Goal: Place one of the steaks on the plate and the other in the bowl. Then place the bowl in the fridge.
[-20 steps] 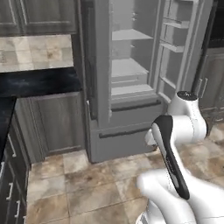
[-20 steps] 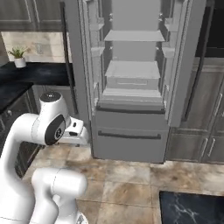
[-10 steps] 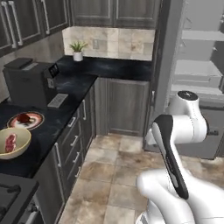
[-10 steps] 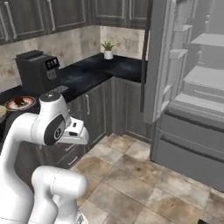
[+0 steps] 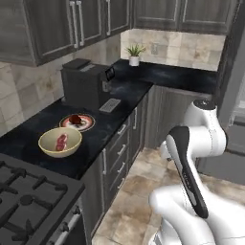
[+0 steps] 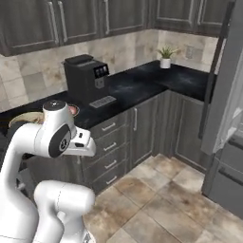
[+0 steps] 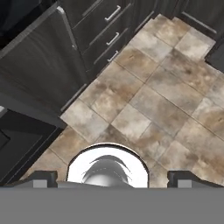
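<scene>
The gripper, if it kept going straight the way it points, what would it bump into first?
Probably the tiled floor. The hand view looks down along the open gripper at bare brown tiles, with the dark drawers off to one side. Nothing seems to be in between, though depth is hard to judge.

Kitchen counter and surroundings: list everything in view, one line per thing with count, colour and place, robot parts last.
bowl: 1, tan-yellow, on the black counter near the stove, a pinkish-red steak in it
plate: 1, pale with reddish-brown rim, just behind the bowl, a dark steak on it
coffee machine: 1, black, on the counter behind the plate
potted plant: 1, green in a white pot, far counter corner
stove: 1, black grates, near left
cabinets: dark wood, above and below the counter
fridge: 1, grey, right side
floor: brown tiles
gripper: 1, dark tips wide apart, holding nothing, over the floor
</scene>
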Available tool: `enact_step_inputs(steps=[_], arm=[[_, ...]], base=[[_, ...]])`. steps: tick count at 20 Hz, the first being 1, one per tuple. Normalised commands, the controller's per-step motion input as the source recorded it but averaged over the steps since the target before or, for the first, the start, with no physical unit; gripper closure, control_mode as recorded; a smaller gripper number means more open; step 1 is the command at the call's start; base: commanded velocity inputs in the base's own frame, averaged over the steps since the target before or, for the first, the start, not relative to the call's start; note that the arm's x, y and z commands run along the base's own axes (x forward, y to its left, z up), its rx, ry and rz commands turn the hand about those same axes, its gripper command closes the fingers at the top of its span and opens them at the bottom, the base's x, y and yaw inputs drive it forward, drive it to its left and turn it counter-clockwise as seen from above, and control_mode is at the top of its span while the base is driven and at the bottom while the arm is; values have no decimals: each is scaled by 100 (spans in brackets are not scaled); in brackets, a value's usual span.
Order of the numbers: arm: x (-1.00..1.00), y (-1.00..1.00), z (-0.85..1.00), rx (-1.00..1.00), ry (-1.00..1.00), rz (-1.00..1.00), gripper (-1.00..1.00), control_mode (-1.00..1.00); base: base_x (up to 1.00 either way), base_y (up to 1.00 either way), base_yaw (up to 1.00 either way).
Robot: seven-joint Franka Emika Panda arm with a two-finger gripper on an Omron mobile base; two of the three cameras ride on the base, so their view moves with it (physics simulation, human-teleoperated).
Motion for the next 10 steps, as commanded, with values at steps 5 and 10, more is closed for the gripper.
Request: enact_step_inputs(steps=[5,10], arm=[[0,0,0,0,0,0,-100,100],[0,0,0,0,0,0,-100,100]], base=[[21,8,61],[18,-13,89]])
